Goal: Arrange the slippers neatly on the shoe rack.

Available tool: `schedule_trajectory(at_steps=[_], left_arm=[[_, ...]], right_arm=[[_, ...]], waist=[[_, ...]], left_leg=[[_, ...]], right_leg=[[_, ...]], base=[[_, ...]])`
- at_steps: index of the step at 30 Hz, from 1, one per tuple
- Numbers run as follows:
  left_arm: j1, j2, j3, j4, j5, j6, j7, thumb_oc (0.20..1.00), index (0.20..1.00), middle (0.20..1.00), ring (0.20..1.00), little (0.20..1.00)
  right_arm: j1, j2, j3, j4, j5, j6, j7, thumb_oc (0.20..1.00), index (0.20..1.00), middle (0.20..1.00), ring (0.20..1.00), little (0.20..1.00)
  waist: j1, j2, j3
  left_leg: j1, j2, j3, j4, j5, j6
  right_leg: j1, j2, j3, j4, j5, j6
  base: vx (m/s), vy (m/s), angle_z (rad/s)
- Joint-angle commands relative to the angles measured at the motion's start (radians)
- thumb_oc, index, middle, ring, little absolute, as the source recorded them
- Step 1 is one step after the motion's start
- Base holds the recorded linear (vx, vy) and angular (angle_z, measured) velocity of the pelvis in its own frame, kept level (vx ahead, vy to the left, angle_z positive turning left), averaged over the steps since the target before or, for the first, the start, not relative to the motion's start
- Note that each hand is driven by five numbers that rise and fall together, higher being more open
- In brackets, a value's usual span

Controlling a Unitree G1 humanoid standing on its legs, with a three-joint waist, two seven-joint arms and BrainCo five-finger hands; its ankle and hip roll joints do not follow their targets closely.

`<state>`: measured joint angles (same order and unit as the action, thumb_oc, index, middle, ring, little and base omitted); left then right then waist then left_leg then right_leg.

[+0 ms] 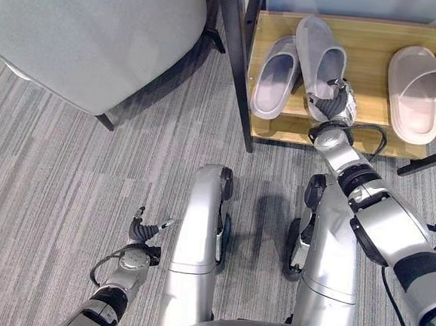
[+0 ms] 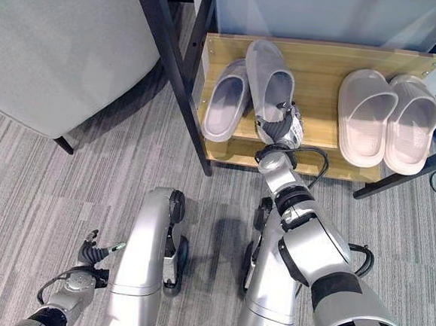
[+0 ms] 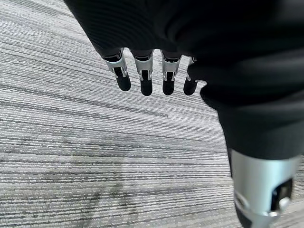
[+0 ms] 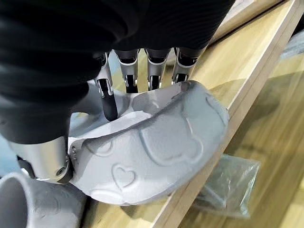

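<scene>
Two grey slippers lie at the left end of the wooden rack shelf [image 1: 371, 39]. One grey slipper [image 1: 276, 77] rests flat by the rack's post. The other grey slipper [image 1: 321, 54] sits askew beside it, its toe end further back and leaning on the first. My right hand [image 1: 334, 104] is shut on this slipper's heel [image 4: 161, 147], whose rim is embossed with hearts, with the fingers [image 4: 128, 71] curled inside. A pair of pale pink slippers [image 1: 418, 92] stands side by side at the shelf's right end. My left hand [image 1: 143, 233] hangs open low over the carpet.
A grey upholstered seat [image 1: 92, 32] on black legs stands at the far left. The rack's black post [image 1: 237, 59] rises between it and the shelf. A clear plastic bag [image 4: 228, 185] lies on a lower level below the shelf's front edge. Grey striped carpet [image 1: 50, 180] covers the floor.
</scene>
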<state>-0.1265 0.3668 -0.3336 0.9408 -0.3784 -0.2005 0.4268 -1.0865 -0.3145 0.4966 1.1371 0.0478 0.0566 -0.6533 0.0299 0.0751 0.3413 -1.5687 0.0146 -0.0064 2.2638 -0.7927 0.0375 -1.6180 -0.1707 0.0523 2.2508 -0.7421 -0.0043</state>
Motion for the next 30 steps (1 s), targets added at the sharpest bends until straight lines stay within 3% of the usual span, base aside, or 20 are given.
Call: schedule_trajectory(at_steps=[1,8,9,25,28,30], left_arm=[[0.011,0.023,0.002,-0.028,0.024,-0.016,0.045,1.000,1.000,1.000,1.000,1.000],[-0.010,0.007,0.006,0.025,0.045,-0.005,0.056,1.000,1.000,1.000,1.000,1.000],[-0.021,0.003,0.002,0.026,0.038,-0.003,0.057,1.000,1.000,1.000,1.000,1.000],[0.004,-0.014,0.009,0.017,0.121,0.003,0.091,1.000,1.000,1.000,1.000,1.000],[0.003,-0.016,0.009,0.022,0.132,0.007,0.095,1.000,1.000,1.000,1.000,1.000],[0.003,-0.019,0.005,0.029,0.143,0.009,0.098,1.000,1.000,1.000,1.000,1.000]], right_arm=[[-0.080,-0.006,0.014,-0.069,-0.087,-0.007,-0.060,0.200,0.200,0.200,0.200,0.200],[-0.017,0.031,-0.027,-0.143,-0.043,-0.020,-0.053,0.200,0.200,0.200,0.200,0.200],[-0.002,0.045,-0.024,-0.158,-0.030,-0.026,-0.053,1.000,1.000,1.000,1.000,1.000],[0.133,0.035,-0.158,-0.333,-0.146,0.006,-0.193,1.000,1.000,1.000,1.000,1.000],[0.149,0.041,-0.176,-0.358,-0.142,-0.002,-0.199,1.000,1.000,1.000,1.000,1.000],[0.169,0.058,-0.209,-0.390,-0.075,-0.054,-0.212,1.000,1.000,1.000,1.000,1.000]], waist=[[0.031,-0.002,0.012],[0.026,-0.012,0.010],[0.025,-0.011,0.009],[0.018,-0.001,0.018],[0.018,-0.001,0.017],[0.020,-0.002,0.015]], left_leg=[[0.001,-0.003,-0.056,0.032,-0.013,0.036],[0.011,-0.003,-0.058,0.073,-0.023,0.034],[0.004,-0.005,-0.057,0.082,-0.024,0.036],[0.009,-0.012,-0.054,0.126,-0.030,0.040],[0.009,-0.016,-0.055,0.128,-0.028,0.039],[0.007,-0.017,-0.055,0.132,-0.027,0.038]], right_leg=[[0.061,0.038,0.143,0.039,0.101,-0.017],[0.075,0.041,0.148,0.060,0.110,-0.009],[0.068,0.045,0.152,0.067,0.113,-0.007],[0.071,0.056,0.163,0.108,0.115,-0.005],[0.075,0.055,0.163,0.111,0.114,-0.004],[0.077,0.053,0.161,0.115,0.115,-0.003]], base=[[0.00,0.000,0.00],[0.01,0.002,-0.03],[0.03,0.014,-0.01],[0.00,0.000,0.00],[0.00,0.000,0.00],[0.00,0.000,0.00]])
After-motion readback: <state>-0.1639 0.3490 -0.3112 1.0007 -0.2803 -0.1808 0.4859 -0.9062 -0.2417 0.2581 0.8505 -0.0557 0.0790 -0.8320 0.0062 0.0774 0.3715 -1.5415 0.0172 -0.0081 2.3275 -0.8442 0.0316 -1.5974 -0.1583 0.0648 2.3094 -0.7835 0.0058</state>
